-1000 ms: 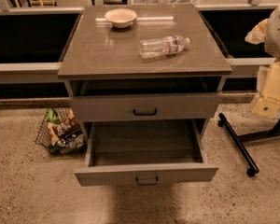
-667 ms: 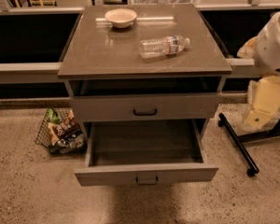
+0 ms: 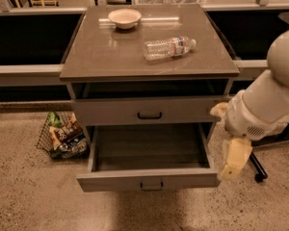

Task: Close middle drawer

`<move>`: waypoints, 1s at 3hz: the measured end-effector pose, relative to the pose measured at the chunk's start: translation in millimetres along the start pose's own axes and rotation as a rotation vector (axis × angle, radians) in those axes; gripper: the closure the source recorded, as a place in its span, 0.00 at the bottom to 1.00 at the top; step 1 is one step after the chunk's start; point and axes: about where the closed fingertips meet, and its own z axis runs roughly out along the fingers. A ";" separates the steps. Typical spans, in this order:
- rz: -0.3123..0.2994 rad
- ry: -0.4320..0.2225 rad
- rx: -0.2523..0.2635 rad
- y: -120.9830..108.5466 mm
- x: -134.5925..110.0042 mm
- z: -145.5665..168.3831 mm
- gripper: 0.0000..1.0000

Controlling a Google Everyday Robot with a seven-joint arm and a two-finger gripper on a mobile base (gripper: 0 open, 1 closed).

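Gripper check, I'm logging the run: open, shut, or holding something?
Gripper: cannot be told; it hangs beside the open middle drawer's right front corner.

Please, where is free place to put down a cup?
The cabinet top is bare left of the bottle and in front of the bowl. The middle drawer lies open, empty. Crowded: its right front corner, where the gripper hangs.

The middle drawer (image 3: 149,179) is seen pulled well out; the gripper (image 3: 231,165) is held just beside its right front corner; a bottle (image 3: 169,47) and bowl (image 3: 124,18) are set on the cabinet top (image 3: 111,57).
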 end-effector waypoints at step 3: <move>-0.006 -0.138 -0.119 25.5 13.8 108.2 0.00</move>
